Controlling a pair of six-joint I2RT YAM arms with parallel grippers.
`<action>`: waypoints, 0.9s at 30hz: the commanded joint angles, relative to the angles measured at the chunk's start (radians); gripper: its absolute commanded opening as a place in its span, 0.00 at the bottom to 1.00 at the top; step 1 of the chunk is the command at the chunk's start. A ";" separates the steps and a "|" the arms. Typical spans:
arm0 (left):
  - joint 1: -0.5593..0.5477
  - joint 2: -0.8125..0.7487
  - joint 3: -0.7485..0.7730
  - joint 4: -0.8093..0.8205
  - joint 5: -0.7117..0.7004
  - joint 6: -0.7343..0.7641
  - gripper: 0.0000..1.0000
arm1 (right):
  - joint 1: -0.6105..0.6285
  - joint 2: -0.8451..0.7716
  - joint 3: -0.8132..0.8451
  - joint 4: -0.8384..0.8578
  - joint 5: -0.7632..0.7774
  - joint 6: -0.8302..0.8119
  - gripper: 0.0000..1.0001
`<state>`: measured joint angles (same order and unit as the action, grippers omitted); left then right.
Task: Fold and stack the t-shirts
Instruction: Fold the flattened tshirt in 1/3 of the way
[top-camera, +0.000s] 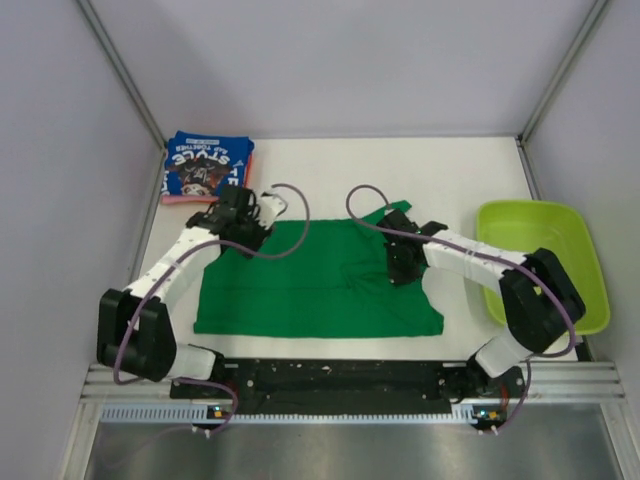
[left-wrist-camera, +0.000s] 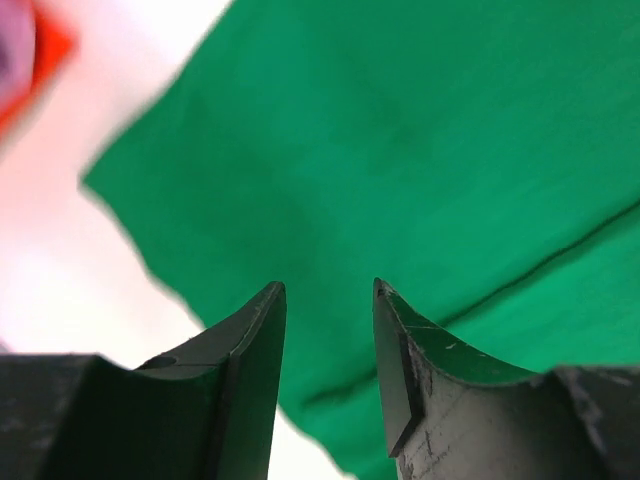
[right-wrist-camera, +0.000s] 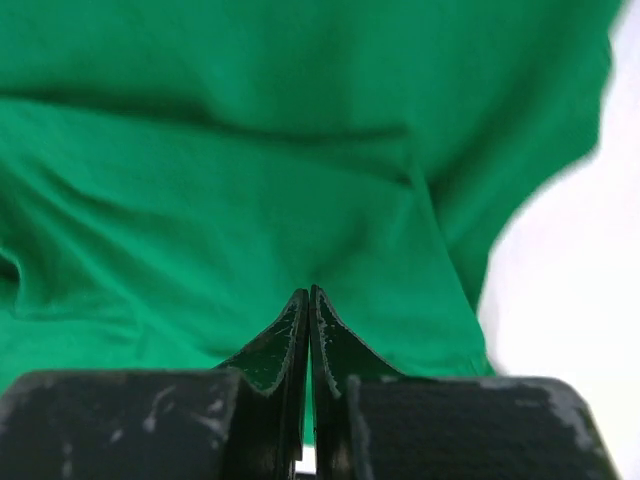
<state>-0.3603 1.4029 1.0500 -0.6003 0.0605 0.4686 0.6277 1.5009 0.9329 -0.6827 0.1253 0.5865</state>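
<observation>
The left gripper (left-wrist-camera: 328, 292) hung with fingers parted and nothing between them, over the far left corner of the green t-shirt (top-camera: 310, 285). The right gripper (right-wrist-camera: 308, 292) was closed, low over the shirt's right half. The shirt lay partly folded on the white table (top-camera: 450, 165), between pale grey walls (top-camera: 60, 150). At the far left, a folded blue t-shirt (top-camera: 205, 165) sat on an orange-pink t-shirt (top-camera: 185, 199). A lime-green tub (top-camera: 545, 260) stood at the right.

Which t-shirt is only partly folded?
The plain green t-shirt, lying in the middle. The blue lettered t-shirt sits folded small at the far left corner.
</observation>
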 joint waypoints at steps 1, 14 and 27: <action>0.225 -0.108 -0.094 -0.050 0.015 0.085 0.45 | 0.020 0.163 0.173 0.098 0.043 -0.111 0.00; 0.435 -0.323 -0.272 -0.243 0.091 0.413 0.47 | -0.100 0.375 0.540 -0.119 0.241 -0.097 0.00; 0.432 -0.389 -0.482 -0.354 0.094 0.725 0.63 | -0.105 -0.362 -0.164 -0.190 0.039 0.244 0.72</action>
<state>0.0715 1.0237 0.6201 -0.9676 0.1444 1.1034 0.5167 1.2621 0.9371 -0.8417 0.2714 0.6643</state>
